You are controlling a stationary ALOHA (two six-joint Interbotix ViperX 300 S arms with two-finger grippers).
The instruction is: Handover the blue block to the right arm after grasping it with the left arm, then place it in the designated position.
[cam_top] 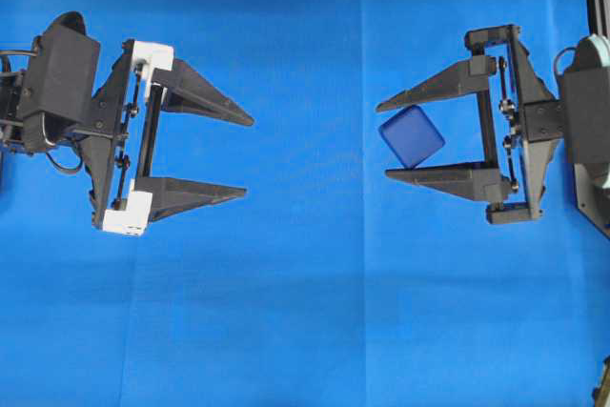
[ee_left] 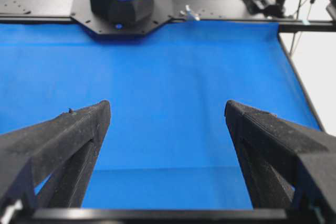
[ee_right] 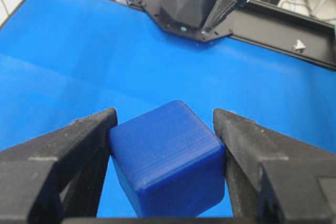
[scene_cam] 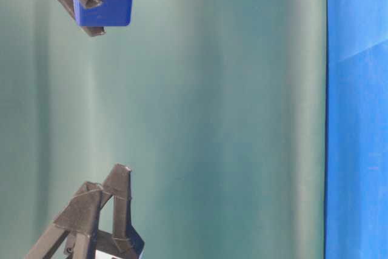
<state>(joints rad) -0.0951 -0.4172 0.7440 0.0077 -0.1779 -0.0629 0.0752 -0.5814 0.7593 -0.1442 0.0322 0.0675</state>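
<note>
Now the blue block point(cam_top: 411, 136) sits clamped in the right gripper point(cam_top: 383, 140), toward 3 o'clock; the left gripper point(cam_top: 248, 156) gapes wide, empty, well apart.

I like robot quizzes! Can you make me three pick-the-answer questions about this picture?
1. Where is the blue block?
A. In the right pincer
B. On the cloth
C. In the left pincer

2. How many blocks are there?
A. Three
B. One
C. Two

3. What is the left pincer like?
A. Wide open and empty
B. Shut tight
C. Holding a block

Answers: 1 A, the block sits between its fingers. 2 B, only one cube shows. 3 A, only blue cloth shows between its fingers.
</note>
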